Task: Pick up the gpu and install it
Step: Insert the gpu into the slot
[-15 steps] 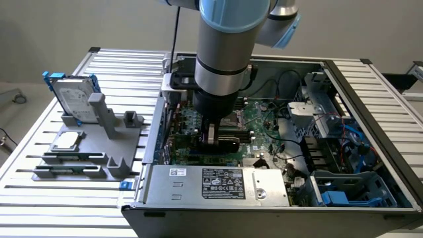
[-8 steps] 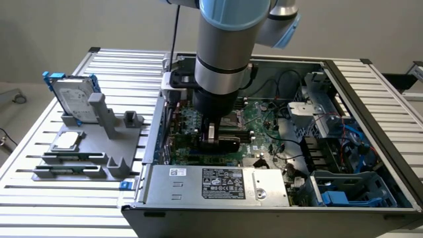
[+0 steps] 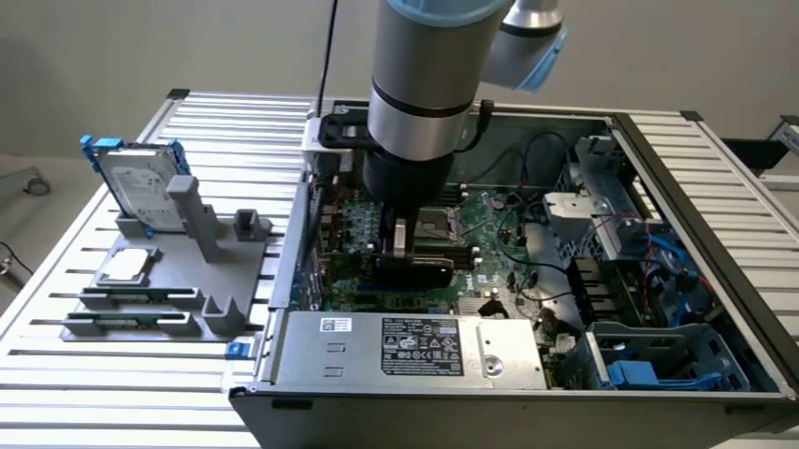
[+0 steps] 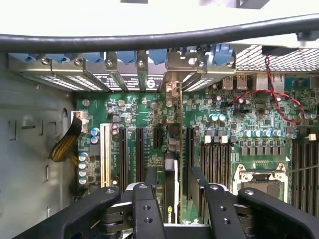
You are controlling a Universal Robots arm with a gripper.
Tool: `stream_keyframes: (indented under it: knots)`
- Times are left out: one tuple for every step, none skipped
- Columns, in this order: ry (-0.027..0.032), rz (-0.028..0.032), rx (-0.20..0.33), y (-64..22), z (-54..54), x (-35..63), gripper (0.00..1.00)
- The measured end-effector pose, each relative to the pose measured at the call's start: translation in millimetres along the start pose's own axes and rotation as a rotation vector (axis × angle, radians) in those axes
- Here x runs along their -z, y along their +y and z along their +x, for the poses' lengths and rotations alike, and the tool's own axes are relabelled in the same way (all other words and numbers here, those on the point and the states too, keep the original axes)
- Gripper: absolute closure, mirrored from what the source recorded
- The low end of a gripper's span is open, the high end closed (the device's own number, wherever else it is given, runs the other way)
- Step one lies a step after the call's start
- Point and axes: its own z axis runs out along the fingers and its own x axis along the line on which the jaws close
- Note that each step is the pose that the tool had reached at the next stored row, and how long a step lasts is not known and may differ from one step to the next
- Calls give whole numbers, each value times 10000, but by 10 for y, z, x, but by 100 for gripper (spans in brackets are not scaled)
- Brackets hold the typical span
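Note:
The gpu (image 3: 413,271) stands on edge in a slot of the green motherboard (image 3: 500,253), inside the open computer case. My gripper (image 3: 402,238) hangs straight over it, under the arm's grey wrist. In the wrist view the gpu (image 4: 171,191) appears edge-on as a thin dark card running up to its silver bracket (image 4: 173,74) at the case's rear wall. My gripper (image 4: 173,173) straddles the card and is open. Its black fingers (image 4: 151,181) stand on either side with a gap to the card. Nothing is held.
A grey holder (image 3: 187,281) on the slatted table at the exterior view's left carries a hard drive in a blue frame (image 3: 135,182) and a square silver chip (image 3: 125,267). Inside the case are the power supply (image 3: 413,348), a CPU socket (image 4: 259,181), empty slots (image 4: 105,154) and red cables (image 4: 264,97).

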Motion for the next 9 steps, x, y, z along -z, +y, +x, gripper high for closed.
stream_keyframes:
  knots:
    - [1, -6, -1, 1, -1, 12, 60]
    - [0, -13, -1, 2, -2, 22, 60]
    - [2, -20, -2, 3, -3, 31, 60]
    - [0, -26, -2, 3, -3, 37, 60]
    - [0, -36, -3, 4, -4, 43, 60]
    - [0, -49, -4, 4, -4, 50, 60]
    - [0, -57, -5, 5, -5, 55, 60]
    - [0, -67, -6, 5, -5, 62, 62]
    - [1, -78, -7, 6, -6, 70, 62]
